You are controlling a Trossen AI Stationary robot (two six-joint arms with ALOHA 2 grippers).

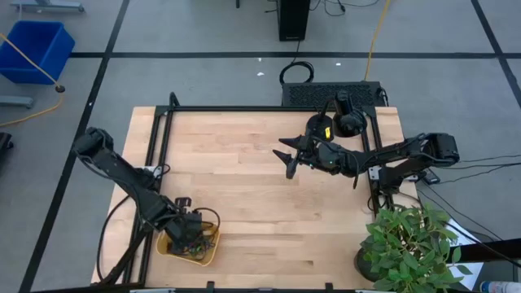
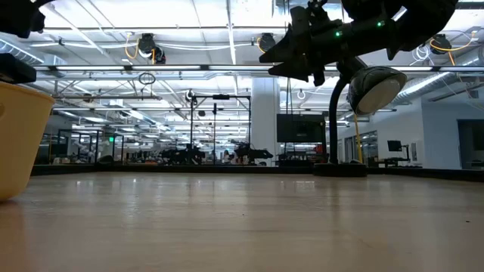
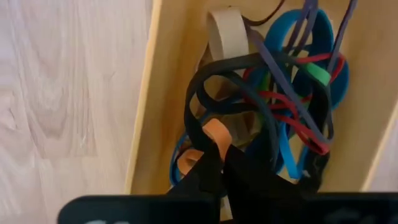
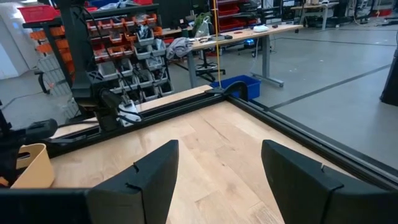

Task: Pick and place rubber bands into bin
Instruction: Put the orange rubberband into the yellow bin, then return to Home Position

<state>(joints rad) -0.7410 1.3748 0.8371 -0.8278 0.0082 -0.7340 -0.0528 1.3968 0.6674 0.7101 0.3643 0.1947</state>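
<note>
The orange-yellow bin (image 1: 203, 254) stands near the table's near left corner; it also shows in the low view (image 2: 15, 143) and the right wrist view (image 4: 31, 167). Several rubber bands (image 3: 292, 93) in black, blue, red, green, purple and beige lie tangled inside it. My left gripper (image 1: 186, 228) is down in the bin, shut at an orange rubber band (image 3: 212, 134). My right gripper (image 1: 289, 160) hangs open and empty above the middle of the table, to the right of centre, and also shows in the right wrist view (image 4: 217, 180). My left gripper has the orange band (image 3: 186, 160) at its fingertips (image 3: 208, 177), coming from above and pointing down into the bin. The band bulges out on either side of the tips. The fingers hide the exact place of contact. The band lies among the others on the bin's floor.
A potted plant (image 1: 407, 244) stands at the near right corner. A black lamp-like stand (image 1: 346, 118) is at the far right. Black frame rails (image 1: 159, 146) run along the table's left and far sides. A blue tub (image 1: 37, 49) stands on the floor beyond.
</note>
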